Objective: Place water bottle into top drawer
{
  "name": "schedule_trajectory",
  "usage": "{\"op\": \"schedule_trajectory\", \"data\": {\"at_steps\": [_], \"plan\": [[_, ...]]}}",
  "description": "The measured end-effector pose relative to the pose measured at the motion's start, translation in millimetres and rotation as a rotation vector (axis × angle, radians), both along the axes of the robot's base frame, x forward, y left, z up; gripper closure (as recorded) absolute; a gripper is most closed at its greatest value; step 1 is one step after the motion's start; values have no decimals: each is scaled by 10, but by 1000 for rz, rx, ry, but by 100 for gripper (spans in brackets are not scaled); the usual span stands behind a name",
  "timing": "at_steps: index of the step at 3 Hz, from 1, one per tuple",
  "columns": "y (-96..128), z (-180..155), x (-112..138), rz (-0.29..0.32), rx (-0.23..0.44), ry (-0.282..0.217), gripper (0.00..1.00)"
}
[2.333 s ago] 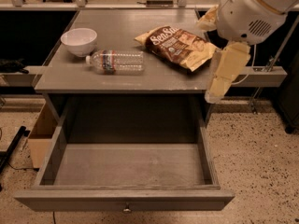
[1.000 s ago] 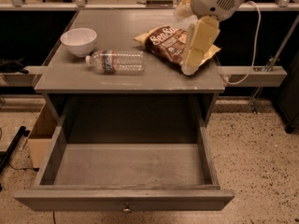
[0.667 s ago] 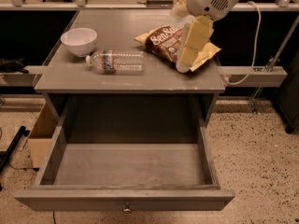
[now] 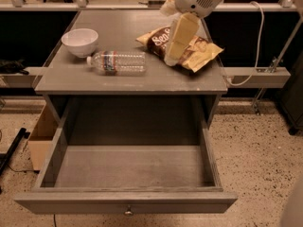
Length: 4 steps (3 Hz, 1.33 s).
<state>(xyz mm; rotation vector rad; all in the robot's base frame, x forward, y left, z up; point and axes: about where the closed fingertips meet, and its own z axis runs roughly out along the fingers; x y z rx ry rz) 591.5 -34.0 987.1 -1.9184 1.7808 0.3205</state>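
Observation:
The water bottle [image 4: 117, 62] lies on its side on the grey table [image 4: 128, 82], white cap pointing left, label band near the cap end. The top drawer [image 4: 125, 171] is pulled fully out below the tabletop and holds nothing; its small metal knob [image 4: 127, 212] shows at the front centre. My gripper [image 4: 171, 59] hangs from the white arm at the top, its cream-coloured fingers pointing down over the chip bag, to the right of the bottle and apart from it.
A white bowl [image 4: 80, 41] stands left of the bottle's cap. A brown chip bag [image 4: 196, 48] lies at the table's right, partly behind the gripper. A cardboard box [image 4: 41, 135] sits on the floor left of the drawer. A white cable [image 4: 255, 41] hangs at the right.
The arm has swung left from beyond the table's right edge to above the chip bag, nearer the bottle. The bottle, bowl, bag and drawer have not moved.

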Motion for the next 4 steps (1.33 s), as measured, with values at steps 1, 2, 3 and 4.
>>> {"op": "schedule_trajectory", "data": {"at_steps": [1, 2, 3, 4], "plan": [[173, -55, 241, 26, 45, 2, 0], [469, -156, 480, 68, 67, 8, 0], [766, -313, 664, 105, 63, 17, 0], [932, -549, 855, 125, 52, 38, 0]]}}
